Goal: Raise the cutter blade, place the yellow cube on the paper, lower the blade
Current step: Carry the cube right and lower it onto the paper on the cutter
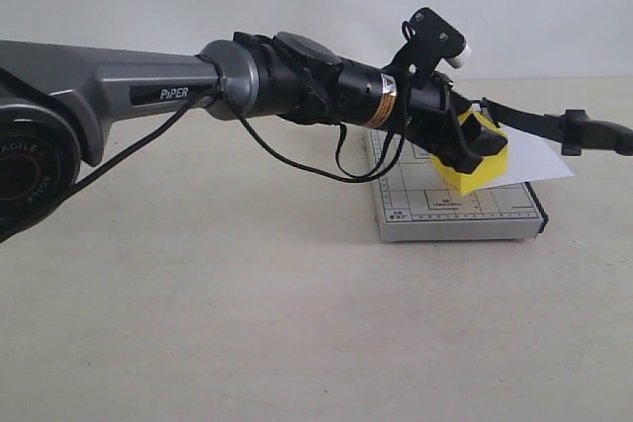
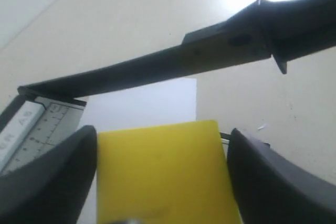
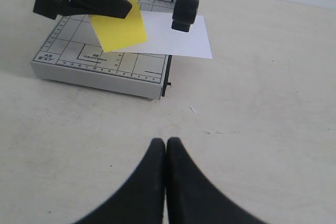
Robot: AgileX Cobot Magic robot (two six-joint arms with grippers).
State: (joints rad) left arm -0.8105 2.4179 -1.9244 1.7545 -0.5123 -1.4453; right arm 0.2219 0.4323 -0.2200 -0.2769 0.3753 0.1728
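Reaching in from nine o'clock in the exterior view, the left gripper [image 1: 475, 150] is clamped on the bright yellow solid cube [image 1: 477, 177], holding it tilted over the small grey gridded paper-cutter base [image 1: 455, 212]. The small plain white rectangular sheet of paper [image 1: 539, 157] lies on that base and juts past it at three o'clock of the cube; whether cube and sheet touch cannot be told. The long thin black cutter blade [image 1: 524, 119] stands raised, running out to its thick rounded black handle [image 1: 598, 133] at two o'clock of the cube.

From the left wrist, the cube [image 2: 163, 171] sits squarely between the two dark fingers [image 2: 58, 174], both pressed against its sides. The lifted blade [image 2: 157, 66] crosses beyond it, above the paper [image 2: 142, 106] and the base's ruled corner [image 2: 37, 124].

From the right wrist, the right gripper [image 3: 166, 148] has its black fingers pressed together on nothing, over the pale tabletop [image 3: 262, 119] and well apart from the cutter. Beyond it, the cube [image 3: 119, 27] overlaps the edge of the paper [image 3: 178, 38], with the handle [image 3: 185, 6] poised above the sheet.
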